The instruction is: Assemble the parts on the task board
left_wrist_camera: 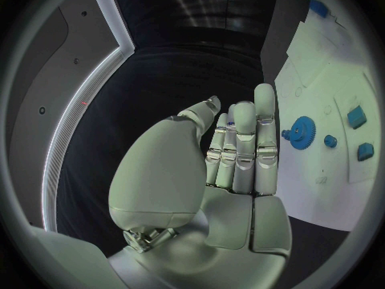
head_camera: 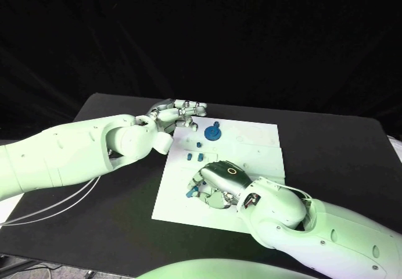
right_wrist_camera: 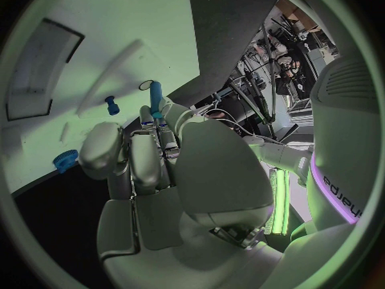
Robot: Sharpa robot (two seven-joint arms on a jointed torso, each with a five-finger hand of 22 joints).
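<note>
A: Where do things stand?

B: The flat white rectangular task board [head_camera: 251, 151] lies in the middle of the black desk [head_camera: 335, 145]. A blue toothed gear wheel [head_camera: 214, 133] sits near its far edge, with two small blue block pieces [head_camera: 195, 156] just in front of it toward the robot. The silver right hand [head_camera: 219, 183] is low over the near part of the board, fingers curled round a slim blue peg [right_wrist_camera: 154, 99] — the right wrist view shows the peg standing up out of the fingertips [right_wrist_camera: 160, 119].

A: And the left?

B: The silver left hand [head_camera: 178, 111] hovers at the board's far left corner, fingers straight and together, holding nothing.

A: So the step in hand?

B: My guess is seating that peg. A small dark ring [right_wrist_camera: 145, 85] shows on the board just beside the peg's tip, and it may be the socket — I can't be sure. A short blue stud [right_wrist_camera: 111, 105] stands close by.

A: How to do it well?

B: Keep the peg upright and line it up over the hole before pressing. Lower it slowly, keep the grip firm, and avoid knocking the stud.
</note>
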